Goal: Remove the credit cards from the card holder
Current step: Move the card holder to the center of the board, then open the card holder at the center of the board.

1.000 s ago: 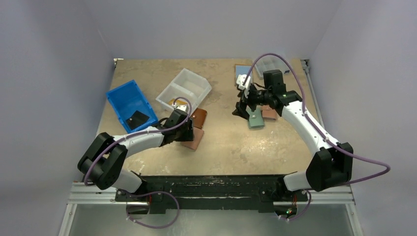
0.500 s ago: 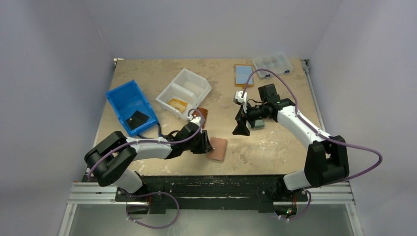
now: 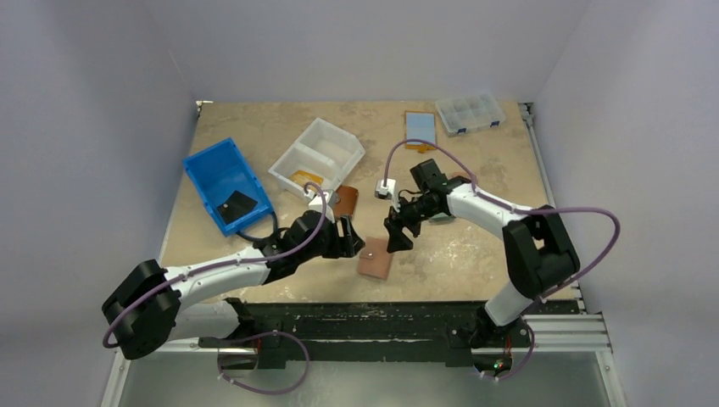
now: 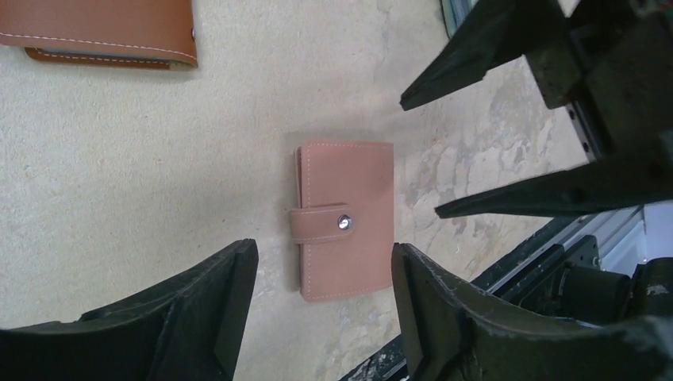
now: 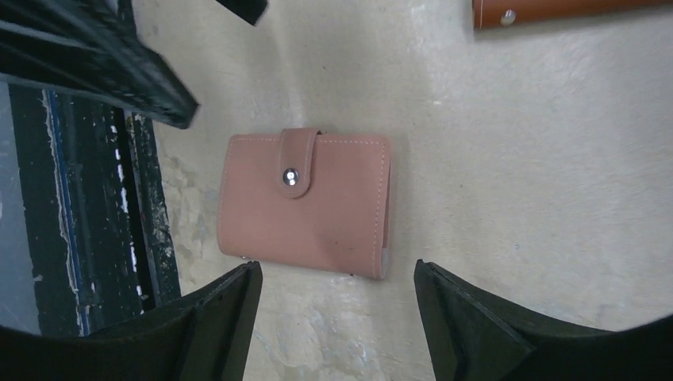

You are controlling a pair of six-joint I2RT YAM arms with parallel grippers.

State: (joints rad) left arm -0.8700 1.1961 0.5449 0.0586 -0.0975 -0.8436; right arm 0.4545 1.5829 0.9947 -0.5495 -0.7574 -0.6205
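A pink card holder point(image 3: 374, 257) lies flat near the table's front edge, its snap strap point(image 4: 343, 222) fastened. No credit cards show outside it; only a thin pale edge peeks from its side point(image 5: 386, 263). My left gripper point(image 3: 352, 242) hovers just left of the holder, open and empty, and in the left wrist view its jaws point(image 4: 323, 258) straddle the holder's near end. My right gripper point(image 3: 397, 236) hangs open just right of the holder, and in the right wrist view it point(image 5: 335, 274) is above the holder's edge point(image 5: 305, 206), touching nothing.
A darker brown card holder point(image 3: 344, 203) lies closed behind the left gripper. Farther back stand a blue bin point(image 3: 222, 180), a white divided bin point(image 3: 318, 151) and a clear organiser box point(image 3: 469, 111). A light-blue rectangle on an orange panel point(image 3: 420, 129) lies at the back. The black front rail point(image 3: 365, 315) is close.
The left gripper carried the pink holder right and toward the front, then opened and let go. The right arm swung from the back right down to the holder, its jaws narrowing slightly.
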